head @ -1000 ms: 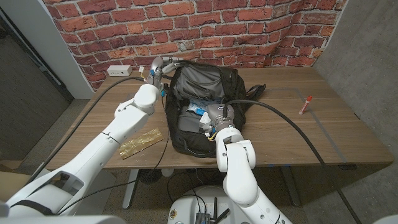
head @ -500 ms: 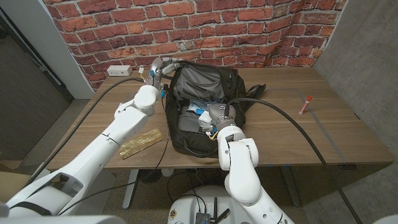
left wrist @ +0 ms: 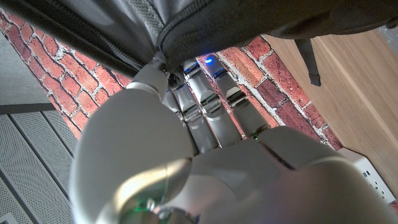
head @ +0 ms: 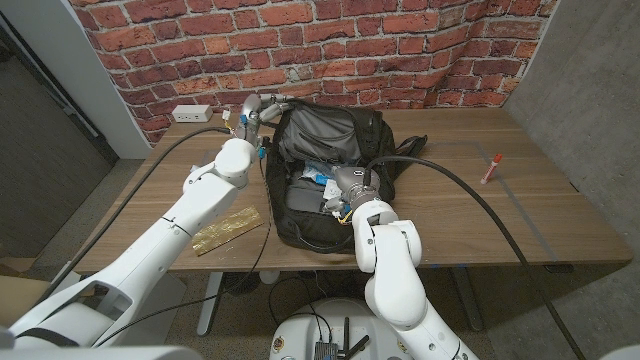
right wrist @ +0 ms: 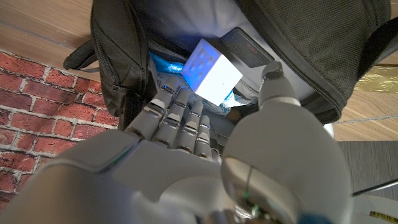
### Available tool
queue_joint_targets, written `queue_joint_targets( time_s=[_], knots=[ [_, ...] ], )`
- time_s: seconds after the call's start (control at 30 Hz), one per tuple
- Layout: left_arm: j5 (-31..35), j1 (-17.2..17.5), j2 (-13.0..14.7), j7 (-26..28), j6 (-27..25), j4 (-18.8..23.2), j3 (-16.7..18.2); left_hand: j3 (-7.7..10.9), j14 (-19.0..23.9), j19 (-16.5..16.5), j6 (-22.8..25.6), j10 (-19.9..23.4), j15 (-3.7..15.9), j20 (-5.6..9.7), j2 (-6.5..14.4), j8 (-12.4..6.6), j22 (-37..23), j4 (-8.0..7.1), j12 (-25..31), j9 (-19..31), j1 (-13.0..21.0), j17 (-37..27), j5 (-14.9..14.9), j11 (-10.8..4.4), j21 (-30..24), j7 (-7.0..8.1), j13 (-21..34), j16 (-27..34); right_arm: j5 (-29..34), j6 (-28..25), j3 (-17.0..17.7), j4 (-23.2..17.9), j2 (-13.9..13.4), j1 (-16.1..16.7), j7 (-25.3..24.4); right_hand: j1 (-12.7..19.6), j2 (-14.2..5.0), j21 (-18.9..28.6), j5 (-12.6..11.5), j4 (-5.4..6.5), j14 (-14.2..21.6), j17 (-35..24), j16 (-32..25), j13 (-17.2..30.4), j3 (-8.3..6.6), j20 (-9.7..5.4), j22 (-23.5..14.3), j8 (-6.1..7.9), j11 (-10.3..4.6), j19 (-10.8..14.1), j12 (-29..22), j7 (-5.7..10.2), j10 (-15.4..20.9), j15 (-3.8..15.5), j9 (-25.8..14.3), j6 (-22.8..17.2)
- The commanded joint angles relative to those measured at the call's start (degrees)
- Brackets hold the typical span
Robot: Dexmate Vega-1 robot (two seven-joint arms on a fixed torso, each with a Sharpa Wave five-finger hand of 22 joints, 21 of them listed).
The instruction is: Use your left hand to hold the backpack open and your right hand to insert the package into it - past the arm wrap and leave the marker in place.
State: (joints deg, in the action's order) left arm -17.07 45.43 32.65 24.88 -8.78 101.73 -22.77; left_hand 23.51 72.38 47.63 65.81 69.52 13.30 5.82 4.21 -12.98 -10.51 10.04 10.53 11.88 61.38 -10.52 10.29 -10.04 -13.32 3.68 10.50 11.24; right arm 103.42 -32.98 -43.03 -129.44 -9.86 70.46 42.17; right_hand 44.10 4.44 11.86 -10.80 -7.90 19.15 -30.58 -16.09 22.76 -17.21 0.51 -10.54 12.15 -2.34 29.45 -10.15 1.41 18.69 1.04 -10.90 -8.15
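Backpack (head: 325,170), black and unzipped, lies near the middle of the wooden counter (head: 480,215), its flap thrown back toward the brick wall (head: 330,45). The left hand (head: 256,108) grips the upper rim of the flap at its left corner; the left wrist view shows the fingers (left wrist: 208,99) curled tight around the padded edge, and that grip sits just where it was a second ago. The right hand (head: 345,190) is down in the mouth of the bag. Its wrist view shows the white package (right wrist: 213,73) resting against the fingertips (right wrist: 177,115) with the thumb beside it, a blue-lit wrapper underneath, but whether the hand actually clasps the package I cannot tell. Compared with a second ago, the right forearm has swung a little to the right and the wrist has turned slightly; the hand itself has barely shifted inside the opening. The red marker (head: 490,167) lies well apart on the right side of the counter, unmoved. A gold-coloured flat piece (head: 228,229) lies just left of the bag, and a white power strip (head: 192,114) sits by the wall.
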Motion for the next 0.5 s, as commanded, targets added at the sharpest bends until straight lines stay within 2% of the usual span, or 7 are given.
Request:
queue_joint_targets(
  time_s=[0.03,0.2,0.33,0.5],
  knots=[
    [-0.12,0.37,0.05,0.12,0.11,0.04,0.16,0.39,0.89,0.62,0.19,0.69,0.49,5.78,0.65,-0.18,-0.13,-0.19,0.28,0.21,0.22,-0.15,0.42,0.03,0.26,-0.55,0.10,0.23,-0.64,0.14,0.56,-1.88,-0.54,0.93,0.45,-0.78,-0.02,-0.04,0.15,0.20,-0.29,0.00,0.28,-0.14,0.32,0.29,-0.22,-0.22,0.20,-0.47,-0.12,0.13,-0.54,-0.20,-0.10,0.33],
    [-0.13,0.24,-0.02,-0.02,0.17,-0.10,0.05,0.38,0.91,0.63,0.15,0.63,0.49,5.78,0.64,-0.16,-0.12,-0.18,0.26,0.21,0.22,-0.15,0.42,0.16,0.27,-0.55,0.10,0.23,-1.11,0.11,0.83,-3.43,-1.08,2.23,-1.16,-1.27,-0.14,0.00,0.22,0.40,-0.30,0.12,0.38,-0.35,0.46,0.45,-0.21,-0.20,0.37,-0.49,-0.39,0.08,-0.22,-0.28,-0.07,0.07],
    [-0.09,0.16,-0.06,0.01,0.03,-0.10,-0.04,0.37,0.90,0.64,0.18,0.60,0.49,5.78,0.63,-0.17,-0.12,-0.16,0.26,0.21,0.22,-0.15,0.42,0.15,0.28,-0.56,0.10,0.22,-1.32,0.25,0.83,-4.57,-1.62,3.38,-2.91,-2.00,-0.35,0.36,0.32,0.60,0.23,0.42,0.39,-0.87,0.70,0.02,-0.15,0.29,0.27,0.32,-0.79,-0.18,0.30,0.69,0.01,-1.78],
    [-0.08,0.09,-0.16,0.05,0.08,-0.13,-0.08,0.37,0.90,0.63,0.08,0.70,0.50,5.78,0.62,-0.13,-0.11,-0.14,0.30,0.22,0.24,-0.15,0.43,0.28,0.30,-0.60,0.11,0.21,-0.75,-0.13,0.95,-5.48,-1.28,4.85,-3.95,-2.18,-0.56,0.57,0.34,0.59,0.68,0.61,0.32,-1.20,0.75,-0.31,-0.12,0.54,-0.04,0.85,-1.03,0.46,0.80,1.17,0.05,-2.91]
  ],
)
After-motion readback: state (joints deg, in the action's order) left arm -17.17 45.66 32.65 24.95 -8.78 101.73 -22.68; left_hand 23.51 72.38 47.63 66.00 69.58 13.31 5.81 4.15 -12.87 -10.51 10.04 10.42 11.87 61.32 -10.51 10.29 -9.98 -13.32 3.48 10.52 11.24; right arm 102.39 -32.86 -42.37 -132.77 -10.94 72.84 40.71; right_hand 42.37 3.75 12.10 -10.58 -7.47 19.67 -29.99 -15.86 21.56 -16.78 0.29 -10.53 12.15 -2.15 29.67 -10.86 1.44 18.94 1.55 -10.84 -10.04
